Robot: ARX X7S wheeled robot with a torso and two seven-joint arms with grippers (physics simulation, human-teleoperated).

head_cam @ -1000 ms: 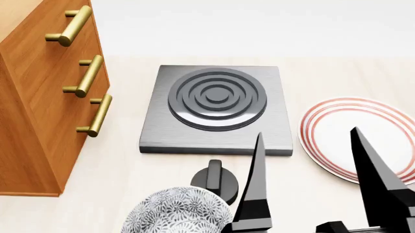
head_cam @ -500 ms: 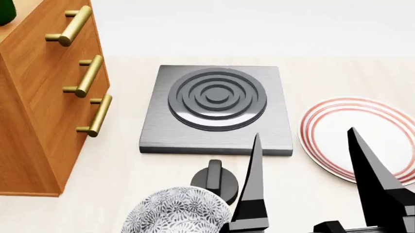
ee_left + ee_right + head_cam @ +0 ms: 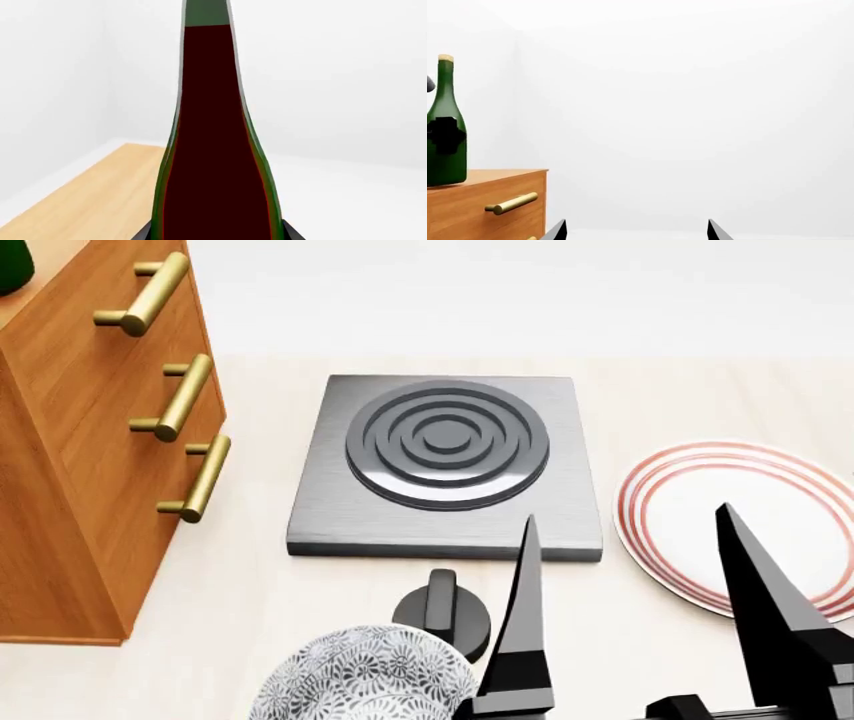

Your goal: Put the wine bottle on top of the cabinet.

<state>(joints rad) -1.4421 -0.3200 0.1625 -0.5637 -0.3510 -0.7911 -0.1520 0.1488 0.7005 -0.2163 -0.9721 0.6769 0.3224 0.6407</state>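
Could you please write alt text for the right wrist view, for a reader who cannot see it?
A green wine bottle with a tan cork stands upright on the wooden cabinet, a dark hand at its middle. One brass handle shows on the cabinet front, against white walls. The two tips of the right hand are spread at the frame's edge.

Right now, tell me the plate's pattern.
White with concentric red rings near the rim; the plate shows best in the head view.

Dark green wine bottle (image 3: 445,125), reddish-brown cabinet (image 3: 80,450), red-ringed white plate (image 3: 694,515), grey hob (image 3: 447,465).
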